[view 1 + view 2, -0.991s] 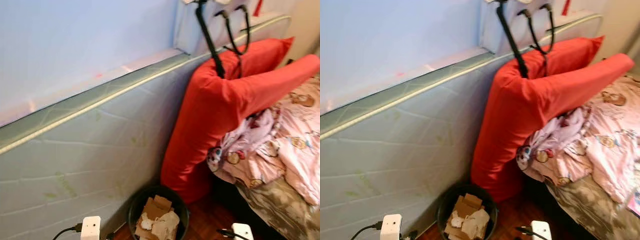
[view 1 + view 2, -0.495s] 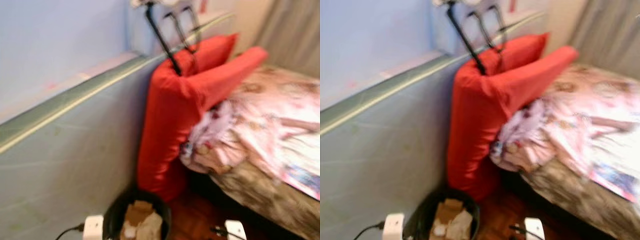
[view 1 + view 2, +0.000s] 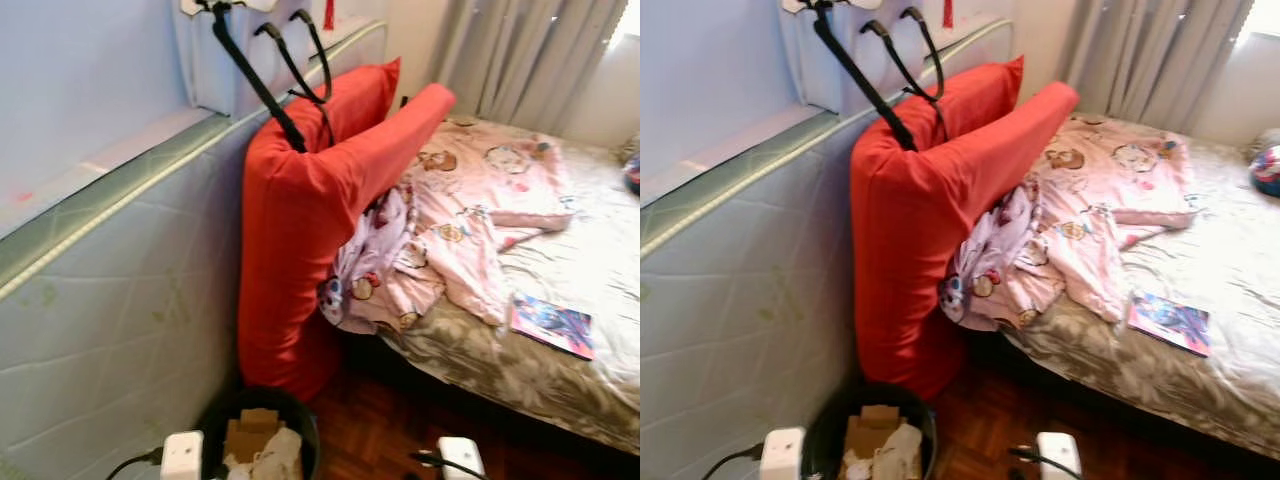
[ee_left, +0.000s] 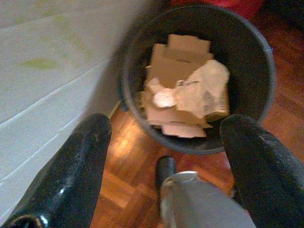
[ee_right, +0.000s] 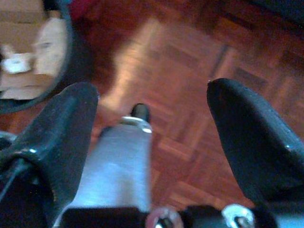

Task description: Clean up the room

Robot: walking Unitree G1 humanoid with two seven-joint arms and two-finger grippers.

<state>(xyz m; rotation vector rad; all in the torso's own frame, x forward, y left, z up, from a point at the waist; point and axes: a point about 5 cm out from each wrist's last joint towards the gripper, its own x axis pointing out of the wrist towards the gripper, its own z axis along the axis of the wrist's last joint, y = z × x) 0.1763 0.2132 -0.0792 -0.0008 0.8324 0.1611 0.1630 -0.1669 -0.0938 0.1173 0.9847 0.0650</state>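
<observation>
1. One folded red cushion (image 3: 300,230) leaning against the upright mattress (image 3: 110,300) at the bed's (image 3: 560,370) head, pink pyjamas (image 3: 450,240) lying crumpled just beside it, magazine (image 3: 552,326) resting near the bed edge.
2. Sitting on the parquet floor (image 5: 190,61) below the cushion: black bin (image 4: 256,76) holding cardboard scraps (image 4: 183,90).
3. Hanging low over the bin, fingers spread and carrying nothing: left gripper (image 4: 166,156).
4. Hovering above bare floor beside the bin, fingers likewise released: right gripper (image 5: 152,137).
5. Dangling over the cushion: black straps (image 3: 270,80).
</observation>
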